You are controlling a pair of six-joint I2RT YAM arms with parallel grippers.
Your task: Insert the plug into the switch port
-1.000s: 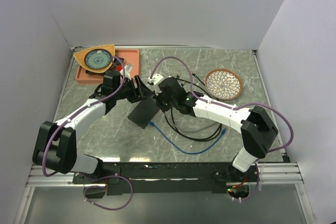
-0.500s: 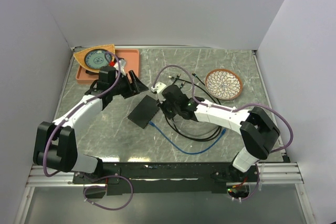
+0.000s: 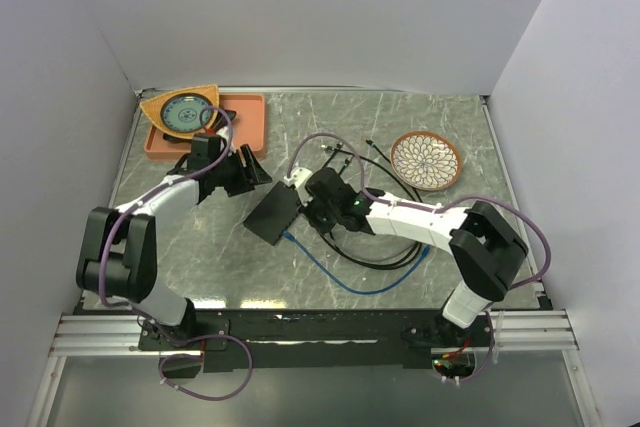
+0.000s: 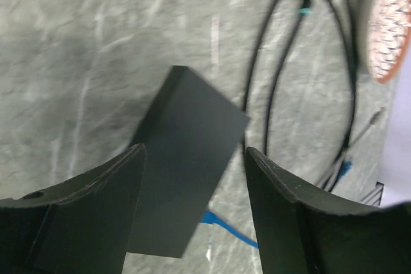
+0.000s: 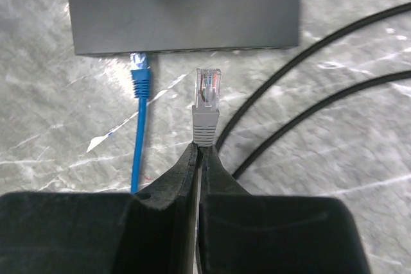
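The flat matte-black switch box (image 3: pixel 273 214) lies mid-table. In the right wrist view its port edge (image 5: pixel 186 49) faces me, but the sockets themselves do not show. A blue plug (image 5: pixel 140 72) sits at that edge. My right gripper (image 5: pixel 199 149) is shut on the boot of a grey plug (image 5: pixel 207 104), whose clear tip points at the edge a short gap away, right of the blue plug. It stands at the box's right side (image 3: pixel 308 210). My left gripper (image 3: pixel 250 169) is open and empty, back-left of the box (image 4: pixel 186 158); the box shows between its fingers (image 4: pixel 115 184).
An orange tray (image 3: pixel 245 122) with a patterned dish stands at the back left. A patterned plate (image 3: pixel 426 160) sits at the back right. A blue cable (image 3: pixel 350 282) and black cables (image 3: pixel 385 252) loop on the marble right of the box.
My left gripper has moved left and come down at the back-left of the box. My right gripper has carried the grey plug from behind the box down to its port edge.
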